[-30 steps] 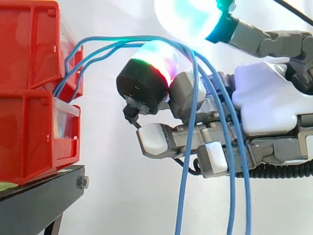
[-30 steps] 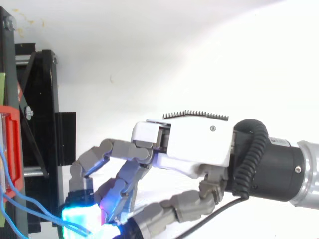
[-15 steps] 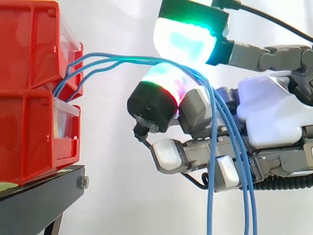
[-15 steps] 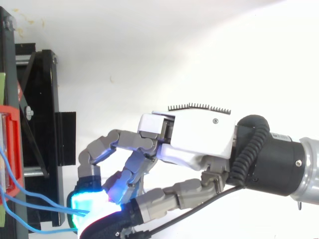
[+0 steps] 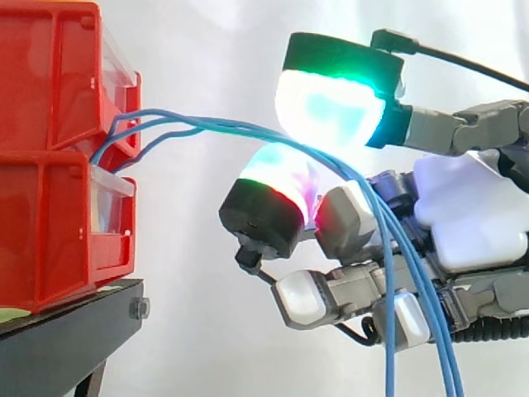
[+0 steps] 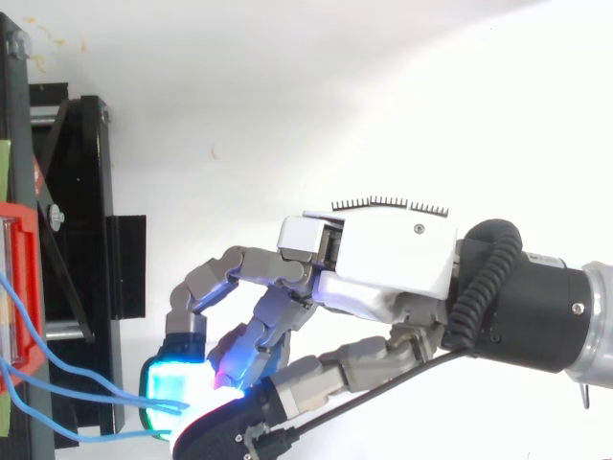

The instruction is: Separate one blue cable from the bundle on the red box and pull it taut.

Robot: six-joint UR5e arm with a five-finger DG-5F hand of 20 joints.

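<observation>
1. Two red bins [image 5: 58,165] stand stacked on a black stand [image 5: 66,331]. Every place below is given from these bins.
2. Right of the red bins and well apart from them, the robot hand [image 5: 471,215] reaches in with its fingers curled. From above, its palm [image 6: 383,268] faces back toward the bins.
3. A bundle of blue cables [image 5: 207,124] leaves the front of the red bins where the two meet. It arches away to the right, passes through the robot hand, and hangs down on the far side.
4. Between bins and palm, a cyan and green upper pad [image 5: 331,107] sits just above the strands. A white, magenta and red lower pad [image 5: 277,178] sits just beneath them. The robot hand is closed round the bundle, apparently with more than one strand between the pads.
5. The step in hand looks like singling out one strand.
   - To do it well, only one cable should stay in the pinch, and the others should slip off the lower pad.
   - The pull should then run straight and level away from the red bins until the arch flattens.
   - It should be gentle, so that the fixed end is not torn out of the bins.
</observation>
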